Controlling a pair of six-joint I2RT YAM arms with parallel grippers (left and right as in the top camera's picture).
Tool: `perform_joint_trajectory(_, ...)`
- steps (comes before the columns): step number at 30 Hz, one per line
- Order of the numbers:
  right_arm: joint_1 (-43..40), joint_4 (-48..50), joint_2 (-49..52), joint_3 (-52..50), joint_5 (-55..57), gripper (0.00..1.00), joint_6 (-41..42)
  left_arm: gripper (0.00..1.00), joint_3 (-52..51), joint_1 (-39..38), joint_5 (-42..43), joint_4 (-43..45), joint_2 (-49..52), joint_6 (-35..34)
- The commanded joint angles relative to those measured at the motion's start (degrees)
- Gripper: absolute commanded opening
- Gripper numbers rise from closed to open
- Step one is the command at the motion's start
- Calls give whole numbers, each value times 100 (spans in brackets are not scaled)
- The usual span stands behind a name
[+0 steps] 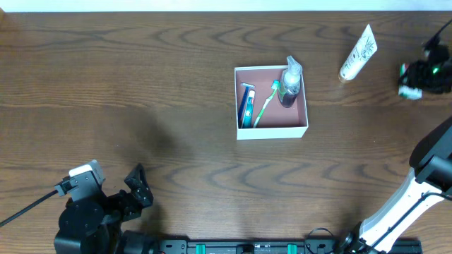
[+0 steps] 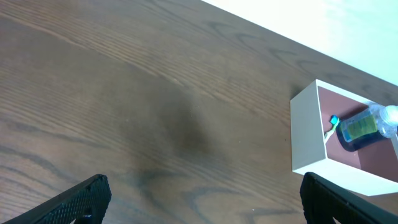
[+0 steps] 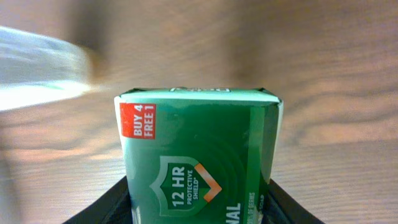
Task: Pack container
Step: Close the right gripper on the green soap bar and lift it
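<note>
Container (image 1: pixel 271 131) sits right of table centre, holding a blue tube (image 1: pixel 246 106), a green toothbrush (image 1: pixel 265 104) and a pump bottle (image 1: pixel 289 85). Left gripper (image 1: pixel 141 187), near the table's front left, stands wide apart and empty. Right gripper (image 3: pixel 199 205), at far right, clamps a green box (image 3: pixel 199 143).

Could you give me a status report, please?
Left claw open, empty. Right claw shut on green cardboard box. Square white-walled container holds green toothbrush, blue tube, clear pump bottle. White squeeze tube lies loose near the route.
</note>
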Motion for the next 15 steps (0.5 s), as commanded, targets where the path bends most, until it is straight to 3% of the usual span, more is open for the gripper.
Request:
perform_joint_trajectory(1,48,-461,-66,804,-1366,39,190,98,-2,26,-90,4,-22,57)
perform_joint_trajectory(8,560,-1934,-66,2302,-2199,37,203,98,-2,26,-90,4,-22,57)
perform_joint_trajectory(15,1631,-2876,-98,3150,-1832,36,446,98,-2,26,-90,4,-22,57)
